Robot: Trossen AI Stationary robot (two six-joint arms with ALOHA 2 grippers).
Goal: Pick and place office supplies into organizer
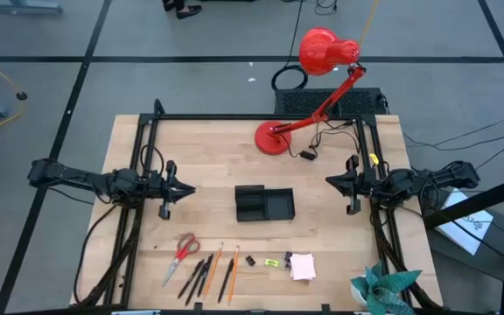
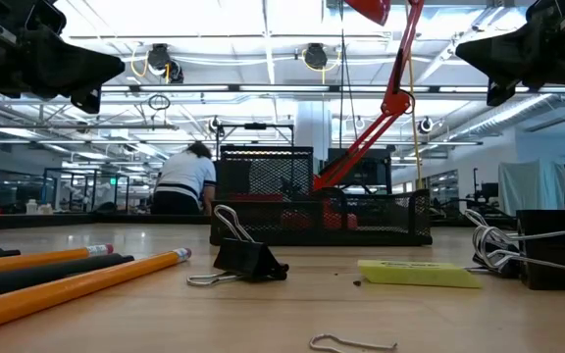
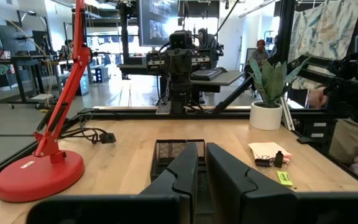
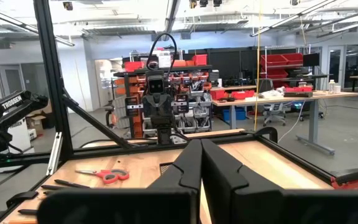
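The organizer [image 1: 264,203], a black mesh tray, sits at the centre of the high view on the wooden table [image 1: 208,149], with nothing gripping it; in the low view it stands mid-frame behind the small items. The supplies lie in a row below it, toward the bottom edge of the high view: the scissors [image 1: 182,252] with red handles at lower left, then a fan of pencils [image 1: 210,271], orange and dark, just right of them, then a small black binder clip [image 1: 250,261], a yellow-green eraser [image 1: 272,262] and a pale sticky pad [image 1: 302,266] farther right. All of these rest on the table, outside the organizer. In the low view the pencils run in from the lower left, the clip lies in the middle, the eraser to its right, and a bent paper clip [image 2: 353,343] lies at the bottom centre. The left gripper [image 1: 185,190] hangs left of the organizer at mid-height of the frame, its fingers nearly together with a thin gap between them, grasping nothing. The right gripper [image 1: 331,181] hangs to the organizer's right, fingers clenched tight and empty. A red lamp [image 1: 309,87] stands at the upper centre, its base on the table above the organizer, and a plant [image 1: 383,289] sits at the lower right corner.
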